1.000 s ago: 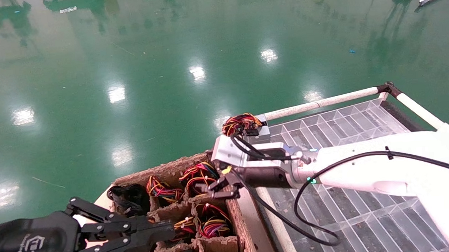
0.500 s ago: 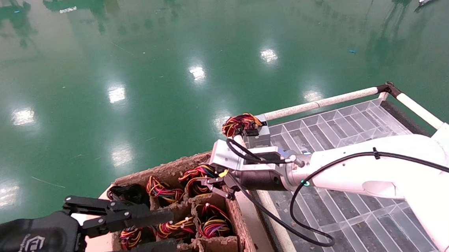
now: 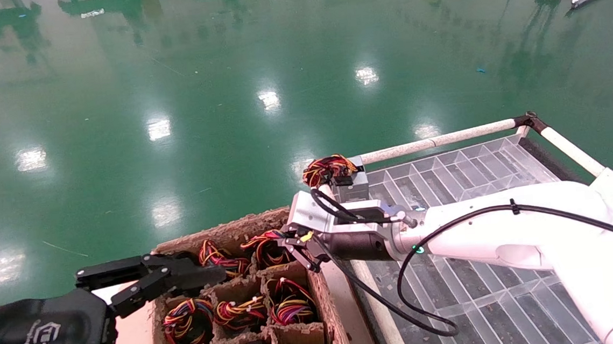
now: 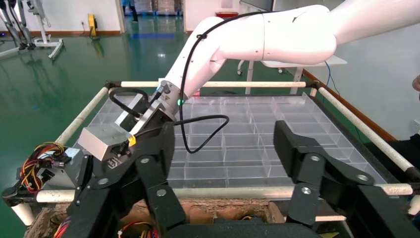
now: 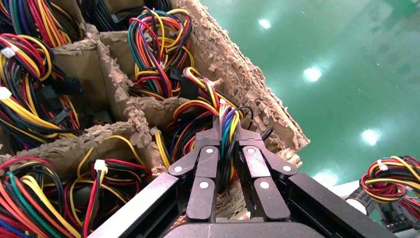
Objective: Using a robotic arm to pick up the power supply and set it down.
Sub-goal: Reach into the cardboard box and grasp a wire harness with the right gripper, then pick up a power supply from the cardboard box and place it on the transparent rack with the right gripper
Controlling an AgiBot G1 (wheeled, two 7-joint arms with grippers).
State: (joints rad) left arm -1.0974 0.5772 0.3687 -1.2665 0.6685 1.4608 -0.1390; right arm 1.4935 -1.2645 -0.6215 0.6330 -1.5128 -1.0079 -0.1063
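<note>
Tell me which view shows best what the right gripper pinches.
The right wrist view: the right gripper is shut on a wire bundle over the crate. The head view shows this gripper small, its grasp unclear. In the left wrist view the left gripper hides it.

A brown cardboard divider crate [image 3: 315,295] is sitting beside a clear compartment tray [image 3: 463,172] framed by white pipes [image 3: 439,141], all raised above a glossy green floor [image 3: 171,95].

Head looks down; wrist views share the crate [image 3: 315,295].
</note>
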